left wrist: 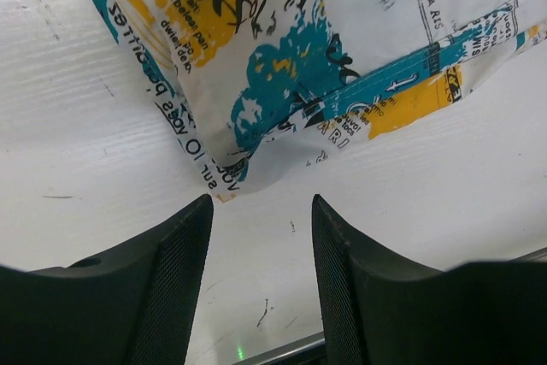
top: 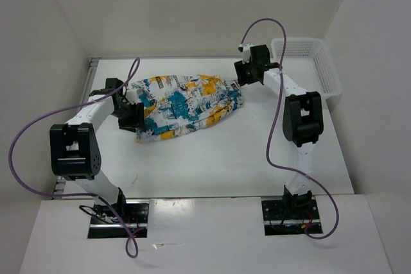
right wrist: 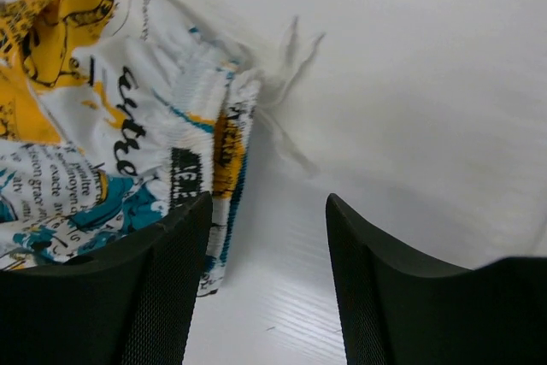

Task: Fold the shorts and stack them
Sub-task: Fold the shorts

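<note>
The shorts (top: 186, 106) lie rumpled on the white table, white fabric printed in teal, yellow and black. My left gripper (top: 131, 112) is at their left end and my right gripper (top: 243, 75) at their right end. In the left wrist view a hem corner of the shorts (left wrist: 224, 185) lies just ahead of my left gripper (left wrist: 261, 203), which is open with only bare table between its fingers. In the right wrist view the shorts' ribbed waistband (right wrist: 226, 151) lies beside the left finger (right wrist: 162, 279) of my right gripper (right wrist: 268, 203), which is open and holds nothing. A white drawstring (right wrist: 286, 57) trails past the waistband.
A white plastic mesh basket (top: 308, 62) stands at the back right, close behind the right arm. White walls enclose the table at the back and on both sides. Purple cables loop off both arms.
</note>
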Controlling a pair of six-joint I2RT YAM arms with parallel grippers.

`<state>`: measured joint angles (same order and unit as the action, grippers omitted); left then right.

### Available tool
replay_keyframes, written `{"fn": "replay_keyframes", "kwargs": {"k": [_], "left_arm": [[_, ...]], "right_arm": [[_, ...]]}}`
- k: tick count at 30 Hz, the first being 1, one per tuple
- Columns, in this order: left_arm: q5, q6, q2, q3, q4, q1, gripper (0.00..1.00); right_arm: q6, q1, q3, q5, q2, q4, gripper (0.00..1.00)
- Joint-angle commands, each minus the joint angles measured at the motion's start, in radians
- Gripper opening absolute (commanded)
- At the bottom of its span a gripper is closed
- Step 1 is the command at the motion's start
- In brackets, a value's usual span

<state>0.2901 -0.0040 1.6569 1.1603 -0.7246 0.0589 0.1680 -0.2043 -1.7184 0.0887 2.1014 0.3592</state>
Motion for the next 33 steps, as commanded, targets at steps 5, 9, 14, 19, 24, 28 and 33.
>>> {"fn": "replay_keyframes", "kwargs": {"k": [5,9,14,19,24,28,33], "left_arm": [[0.113,0.004,0.017,-0.014,0.037,0.027,0.58],[0.121,0.004,0.038,-0.014,0.047,0.027,0.56],[0.090,0.004,0.110,0.004,0.027,0.027,0.51],[0.113,0.004,0.130,0.004,0.005,0.027,0.39],[0.116,0.004,0.149,0.016,0.005,0.018,0.14],[0.116,0.004,0.149,0.027,-0.005,0.018,0.05],[0.116,0.004,0.130,0.049,-0.015,0.018,0.00]], "right_arm": [[0.005,-0.021,0.005,0.227,0.019,0.058,0.62],[0.025,-0.021,0.040,0.238,0.019,0.067,0.59],[0.025,-0.021,0.051,0.238,0.019,0.067,0.59],[0.025,-0.021,0.060,0.238,0.028,0.067,0.57],[0.036,-0.021,0.081,0.217,0.016,0.076,0.59],[0.065,-0.021,0.100,0.216,-0.003,0.095,0.60],[0.065,-0.021,0.111,0.227,-0.003,0.095,0.48]]}}
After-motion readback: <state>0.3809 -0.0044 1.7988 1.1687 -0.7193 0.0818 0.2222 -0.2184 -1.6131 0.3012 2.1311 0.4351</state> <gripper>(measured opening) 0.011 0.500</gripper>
